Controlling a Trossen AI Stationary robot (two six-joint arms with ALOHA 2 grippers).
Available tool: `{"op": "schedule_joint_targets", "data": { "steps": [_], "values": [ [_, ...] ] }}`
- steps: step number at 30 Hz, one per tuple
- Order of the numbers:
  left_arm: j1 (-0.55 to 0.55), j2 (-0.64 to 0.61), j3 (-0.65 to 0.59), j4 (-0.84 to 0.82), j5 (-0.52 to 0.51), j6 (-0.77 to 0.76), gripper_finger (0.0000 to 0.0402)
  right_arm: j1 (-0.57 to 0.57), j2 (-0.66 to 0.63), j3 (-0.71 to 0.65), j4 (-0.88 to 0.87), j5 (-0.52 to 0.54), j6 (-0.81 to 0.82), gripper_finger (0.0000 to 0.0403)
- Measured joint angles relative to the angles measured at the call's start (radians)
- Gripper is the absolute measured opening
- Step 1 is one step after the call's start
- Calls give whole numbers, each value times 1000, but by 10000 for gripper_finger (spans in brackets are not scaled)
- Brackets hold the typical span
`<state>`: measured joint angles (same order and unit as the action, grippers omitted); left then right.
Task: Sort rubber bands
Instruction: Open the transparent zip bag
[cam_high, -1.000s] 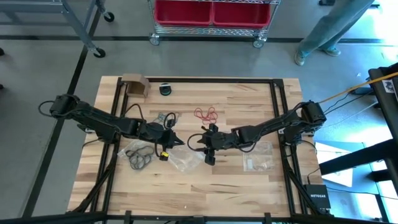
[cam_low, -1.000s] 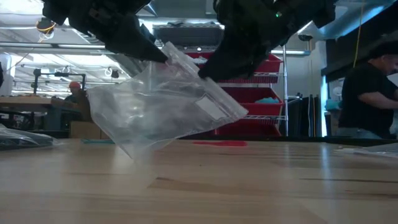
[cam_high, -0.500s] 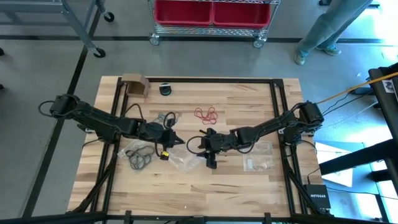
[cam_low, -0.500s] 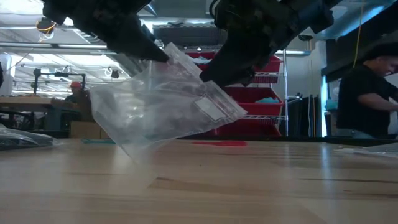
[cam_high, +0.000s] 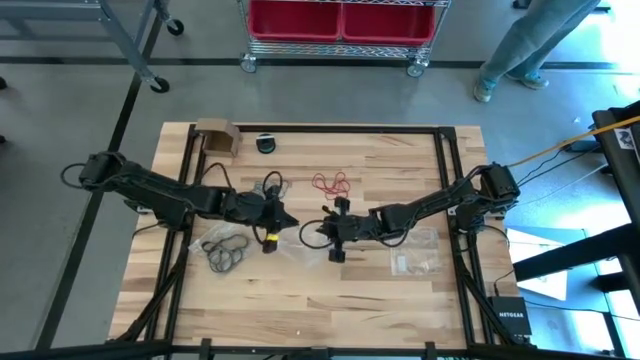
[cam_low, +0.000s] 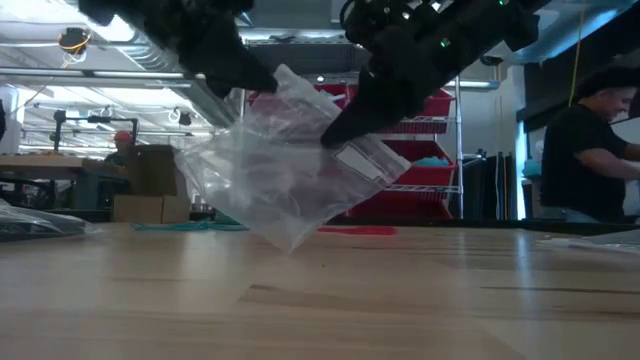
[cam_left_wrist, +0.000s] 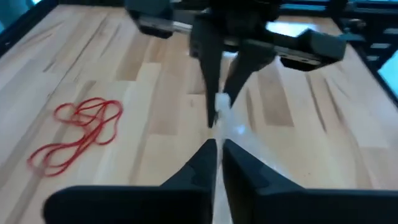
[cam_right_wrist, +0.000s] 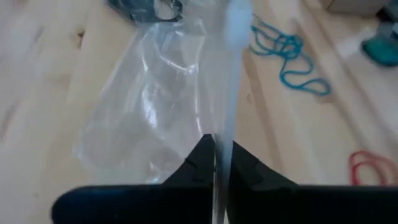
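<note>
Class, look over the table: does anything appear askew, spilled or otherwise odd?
The clear zip bag hangs tilted above the table, pinched between the left claw and right claw. The red bands and teal bands lie loose outside it.

Three clusters of rubber bands lie on the worktop (cam_high: 300, 300): one black (cam_high: 225, 252), one red (cam_high: 331, 183), one teal (cam_right_wrist: 289, 55). Clear bags: one lifted (cam_low: 290, 170), another flat (cam_high: 415, 262).
</note>
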<state>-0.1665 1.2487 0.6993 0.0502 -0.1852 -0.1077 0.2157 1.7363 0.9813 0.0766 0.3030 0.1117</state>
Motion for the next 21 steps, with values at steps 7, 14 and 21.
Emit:
{"op": "schedule_joint_targets", "data": {
  "steps": [7, 14, 21],
  "values": [
    [20, -77, 117, -175, 0, -86, 92, 1, 0, 2, 2, 93, -332, 2],
    [47, -104, 141, -160, 1, -174, 140, 1, 0, 72, 4, 235, -650, 1],
    [52, -35, 139, -150, 2, -200, 154, -2, 0, 136, 1, 297, -787, 1]
  ]
}}
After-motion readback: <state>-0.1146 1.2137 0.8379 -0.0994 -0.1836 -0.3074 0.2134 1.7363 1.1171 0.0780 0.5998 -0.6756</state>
